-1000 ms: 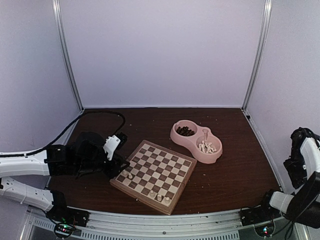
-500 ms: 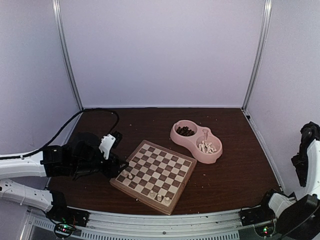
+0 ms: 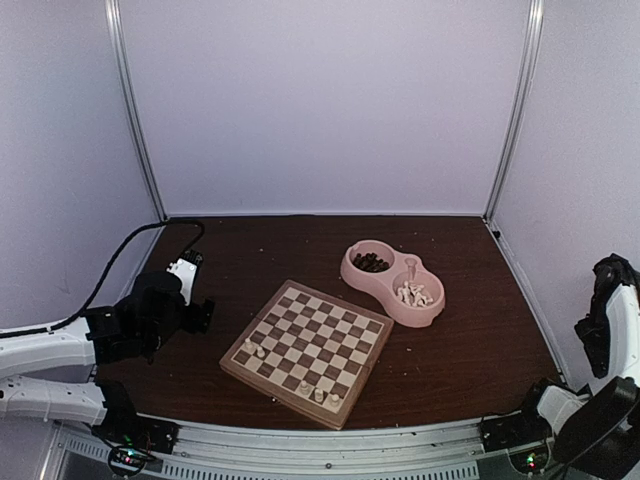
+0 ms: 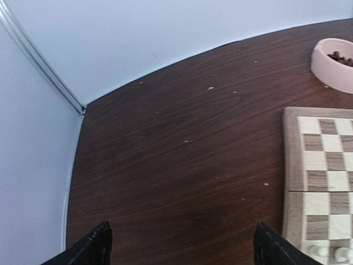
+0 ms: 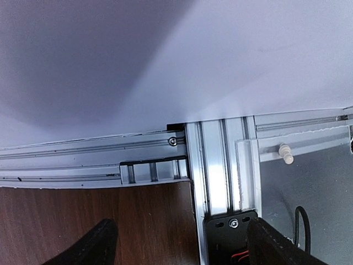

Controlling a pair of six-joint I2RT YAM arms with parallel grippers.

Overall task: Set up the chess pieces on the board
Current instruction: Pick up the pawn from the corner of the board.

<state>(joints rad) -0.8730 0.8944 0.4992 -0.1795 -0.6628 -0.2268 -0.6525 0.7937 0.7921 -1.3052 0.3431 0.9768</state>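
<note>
**Five cream pieces on the board, both pincers wide open**

So the board sits mid-table on the dark wood table, turned so one corner points at the arms. Five cream chess pieces stand on it: two near its left corner, three in a row along the near edge. More cream ones are piled in the right compartment of the pink bowl, which is just beyond the board's far right side. The dark brown pieces are in the bowl's left compartment.

The left gripper hangs over bare table off the board's left side, near that corner but clear of it. In its wrist view the board lies outside the right-hand finger. Its fingers are spread wide with only tabletop between them.

The right gripper is well apart from the board, at the table's right edge by the aluminium frame. It's also spread wide and gripping nothing.
</note>
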